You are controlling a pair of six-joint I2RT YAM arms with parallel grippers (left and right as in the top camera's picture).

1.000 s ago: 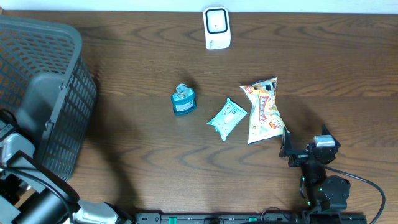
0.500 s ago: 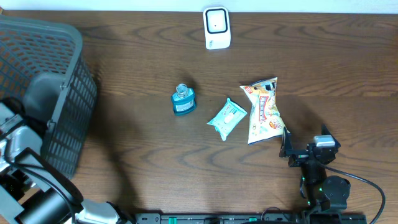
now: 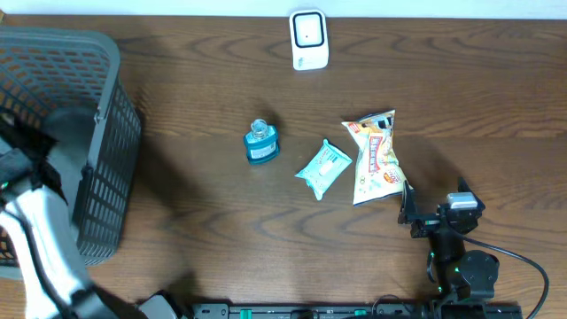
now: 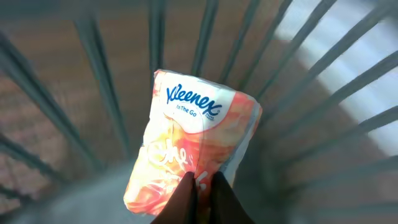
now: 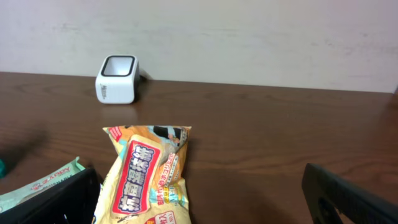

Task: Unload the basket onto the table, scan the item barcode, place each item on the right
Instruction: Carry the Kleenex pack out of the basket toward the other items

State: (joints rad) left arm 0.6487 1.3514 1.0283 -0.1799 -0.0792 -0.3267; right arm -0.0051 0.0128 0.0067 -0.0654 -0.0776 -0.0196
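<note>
tissue pack (image 4: 194, 140) reading "kleenex on the go" clamped in left pincer (image 4: 201, 185); right pincer (image 5: 202, 198) apart.

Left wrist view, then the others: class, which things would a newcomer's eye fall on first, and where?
The orange Kleenex tissue pack stands out, pinched at its lower edge by the left gripper, with the bars of the grey basket behind it at the table's left side. Next comes the bright snack bag right of centre, and the white scanner at the far edge.
</note>
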